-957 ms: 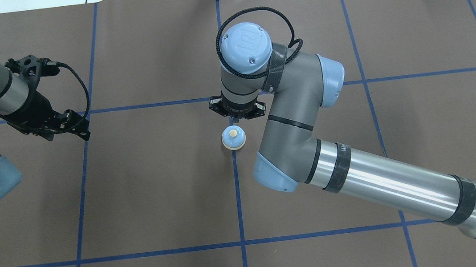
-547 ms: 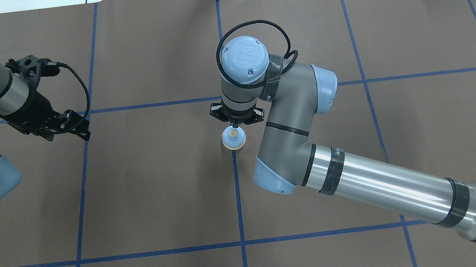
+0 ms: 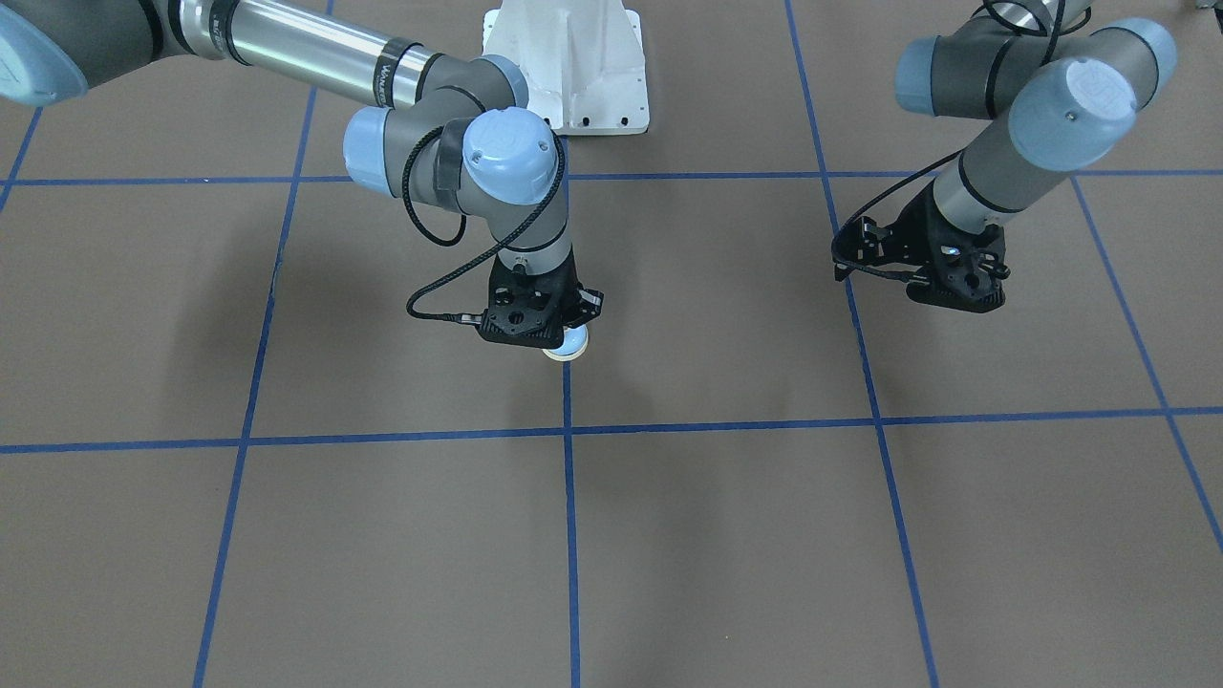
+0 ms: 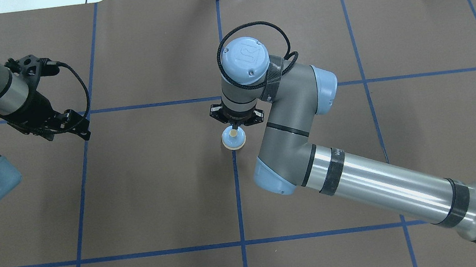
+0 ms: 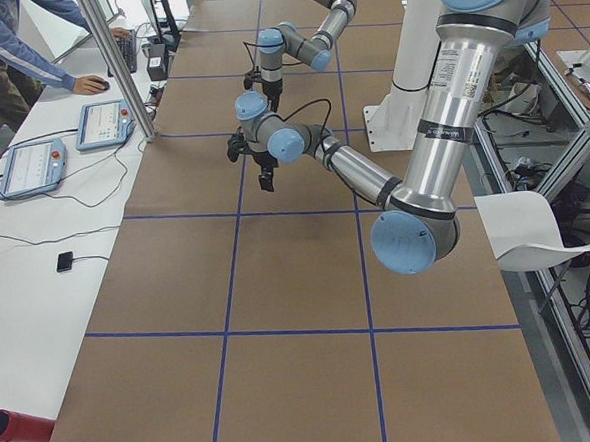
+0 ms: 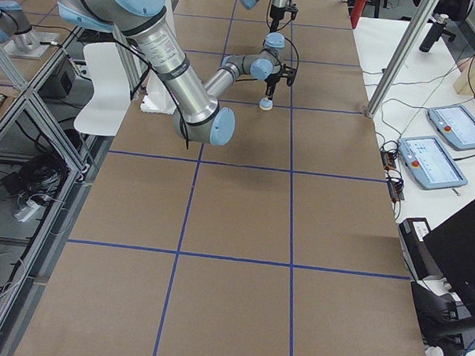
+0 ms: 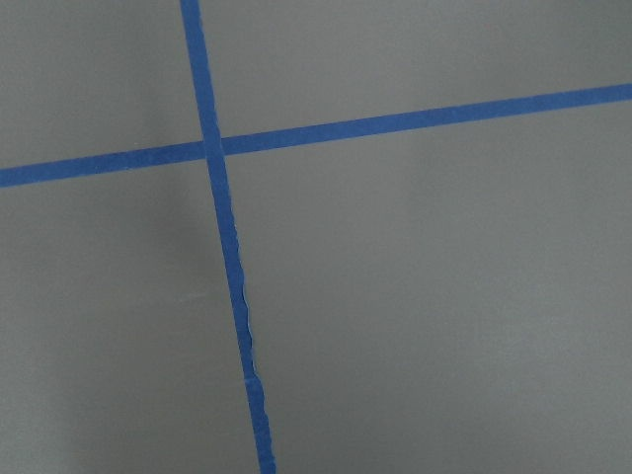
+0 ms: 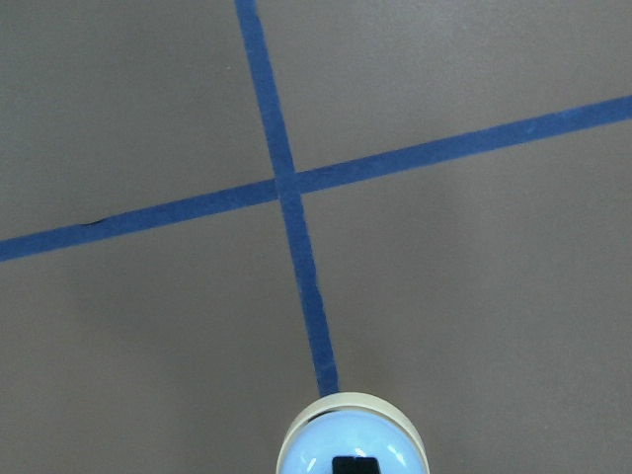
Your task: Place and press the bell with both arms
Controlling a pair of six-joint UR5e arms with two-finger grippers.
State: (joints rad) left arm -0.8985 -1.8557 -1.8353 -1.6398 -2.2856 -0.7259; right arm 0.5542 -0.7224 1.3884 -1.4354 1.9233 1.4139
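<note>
Two arms of grey tubular metal with light-blue joint caps, at one brown-covered bench [image 3: 717,535] gridded with blue tape lines [image 3: 568,516].

Front-facing view: the right arm [image 3: 287,48] enters from the upper left. Its black right end effector [image 3: 556,336] points straight down over the small light-blue dome-shaped bell with a cream base [image 3: 571,348], of which only an edge shows beneath it. The left arm [image 3: 1013,143] is at the upper right. The left end effector [image 3: 955,298] hangs over bare bench, well apart from the bell. Its fingers are apart. A white bolted pedestal [image 3: 573,67] is at the top edge.

Overhead view: the bell [image 4: 234,140] stands upright on the central tape line, on the robot's side of a crossing. The right end effector [image 4: 233,128] has its fingers drawn together into one tip, which sits on the cream button. The left end effector [image 4: 84,132] points almost straight down, beside a tape crossing at the far left.

Left side view: the bell cannot be made out.

Right side view: the bell [image 6: 266,105] is on the bench directly beneath the right end effector.

Left wrist view: bench covering and one tape crossing.

Right wrist view: the bell [image 8: 321,449] is at the bottom edge, at the end of a tape line. A black finger block rests on its top.
</note>
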